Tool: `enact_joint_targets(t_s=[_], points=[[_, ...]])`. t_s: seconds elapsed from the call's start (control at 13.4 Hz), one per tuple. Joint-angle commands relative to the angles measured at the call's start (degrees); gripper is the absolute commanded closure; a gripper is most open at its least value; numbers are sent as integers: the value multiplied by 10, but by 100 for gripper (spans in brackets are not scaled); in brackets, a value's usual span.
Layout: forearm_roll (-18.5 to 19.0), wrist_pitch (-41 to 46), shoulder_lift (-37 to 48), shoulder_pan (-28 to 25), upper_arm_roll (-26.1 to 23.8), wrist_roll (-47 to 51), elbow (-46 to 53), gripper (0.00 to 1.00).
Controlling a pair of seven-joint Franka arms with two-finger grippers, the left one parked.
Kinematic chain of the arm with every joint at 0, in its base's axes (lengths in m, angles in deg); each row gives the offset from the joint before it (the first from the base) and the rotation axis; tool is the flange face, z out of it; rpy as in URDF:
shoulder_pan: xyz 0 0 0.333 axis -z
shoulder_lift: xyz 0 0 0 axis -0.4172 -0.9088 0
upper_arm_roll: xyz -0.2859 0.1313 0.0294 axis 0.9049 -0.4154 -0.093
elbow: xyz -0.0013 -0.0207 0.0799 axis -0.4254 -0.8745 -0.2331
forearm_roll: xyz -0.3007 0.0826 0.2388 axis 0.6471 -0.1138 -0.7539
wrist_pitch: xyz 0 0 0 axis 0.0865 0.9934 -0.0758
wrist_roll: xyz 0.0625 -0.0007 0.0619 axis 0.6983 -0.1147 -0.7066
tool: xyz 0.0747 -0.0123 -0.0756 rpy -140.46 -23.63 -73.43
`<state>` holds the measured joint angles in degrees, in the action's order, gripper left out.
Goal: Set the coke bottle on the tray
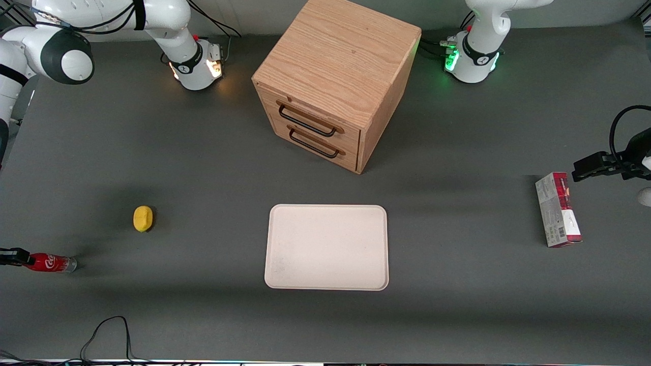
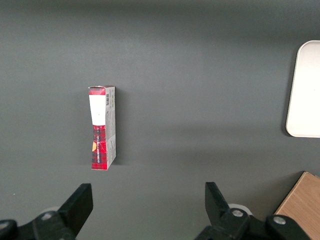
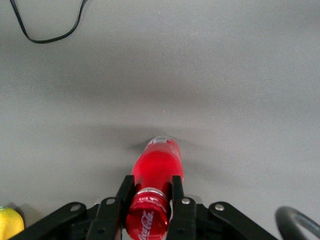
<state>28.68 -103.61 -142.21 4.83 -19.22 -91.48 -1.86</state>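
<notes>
End effector (image 3: pixel 152 197) clamped on the coke bottle (image 1: pixel 51 263) near its cap, at the table's working-arm edge; best carry it level and high enough to clear the tray (image 1: pixel 327 247) rim mid-table before lowering.

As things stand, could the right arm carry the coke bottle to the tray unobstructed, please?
Probably yes: the end effector grips the coke bottle, and bare table lies between it and the tray.
</notes>
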Motion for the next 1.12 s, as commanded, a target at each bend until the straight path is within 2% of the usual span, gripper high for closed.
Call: enact_joint_targets(t_s=[0.0, 0.15, 0.45, 1.04], points=[[15, 9, -3, 0, -1, -15, 5, 85], [16, 34, 4, 0, 1, -21, 6, 88], [24, 91, 50, 2, -1, -46, 13, 88], [19, 266, 238, 22, -6, -77, 13, 88]])
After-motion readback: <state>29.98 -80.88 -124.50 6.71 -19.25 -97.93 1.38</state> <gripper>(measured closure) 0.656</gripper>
